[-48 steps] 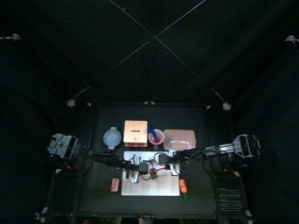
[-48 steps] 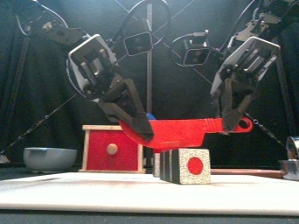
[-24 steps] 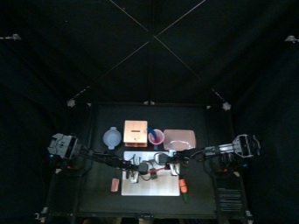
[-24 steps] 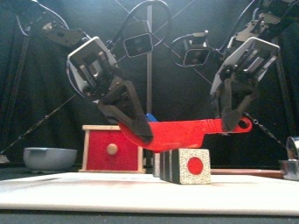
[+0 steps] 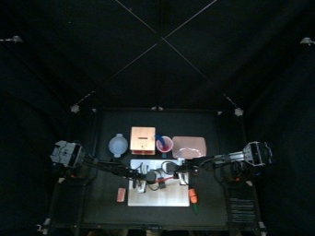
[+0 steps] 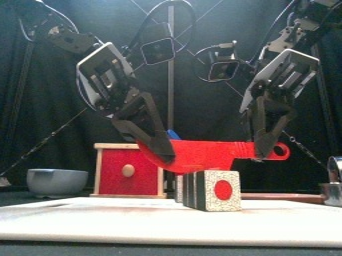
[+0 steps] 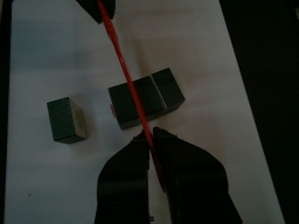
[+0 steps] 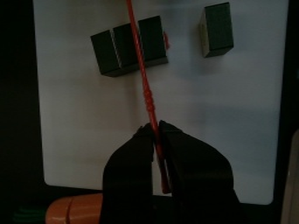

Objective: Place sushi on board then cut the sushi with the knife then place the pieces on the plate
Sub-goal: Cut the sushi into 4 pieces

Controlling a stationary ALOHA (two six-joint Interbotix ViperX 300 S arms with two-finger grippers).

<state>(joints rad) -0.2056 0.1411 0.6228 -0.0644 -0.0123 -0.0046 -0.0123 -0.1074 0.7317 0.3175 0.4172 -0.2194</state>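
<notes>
**Red knife held at both ends above the sushi**

From above: the white board lies at the front middle of the surface, and my two arms meet over it, one from each side. Behind it stand a bowl, a wooden box, a red cup and the pink plate, in a row.

From the front: my left jaws grip the blade end of the red knife and my right jaws grip its handle end. The knife hangs level, just above the sushi standing on the board. I cannot tell whether the blade touches it.

From my left wrist: my jaws are pinched narrow on the knife, seen edge-on as a thin line. It crosses three sushi blocks that touch each other. A fourth block lies apart from them on the board.

From my right wrist: my jaws are clamped on the handle. The knife runs over the row of three, with the single block off to one side.
</notes>
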